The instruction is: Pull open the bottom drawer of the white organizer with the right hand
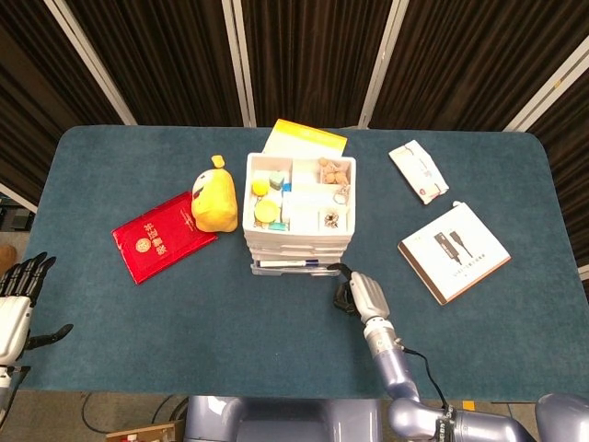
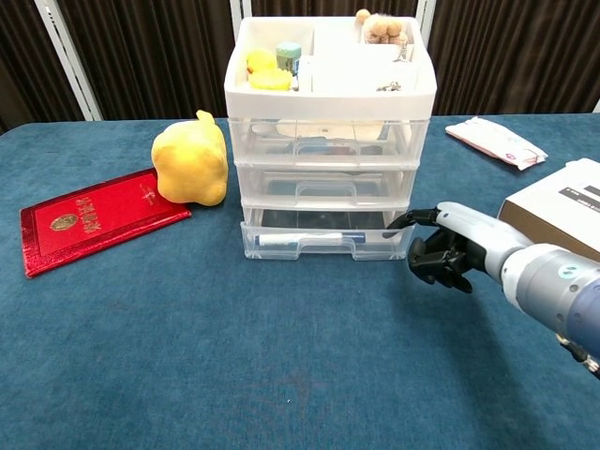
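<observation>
The white organizer (image 1: pixel 299 207) (image 2: pixel 328 112) stands mid-table, with an open top tray of small items and three clear drawers. Its bottom drawer (image 2: pixel 323 242) (image 1: pixel 296 267) sticks out slightly and holds a pen. My right hand (image 2: pixel 448 250) (image 1: pixel 357 295) is low on the table at the drawer's right front corner. Most of its fingers are curled in with nothing held, and one outstretched finger (image 2: pixel 405 221) reaches the corner of the drawer front. My left hand (image 1: pixel 17 308) hangs off the table's near left edge with its fingers spread.
A yellow plush toy (image 2: pixel 192 159) and a red booklet (image 2: pixel 89 217) lie left of the organizer. A white packet (image 2: pixel 495 141) and a white box (image 2: pixel 562 202) lie to the right. A yellow-edged sheet (image 1: pixel 308 138) is behind the organizer.
</observation>
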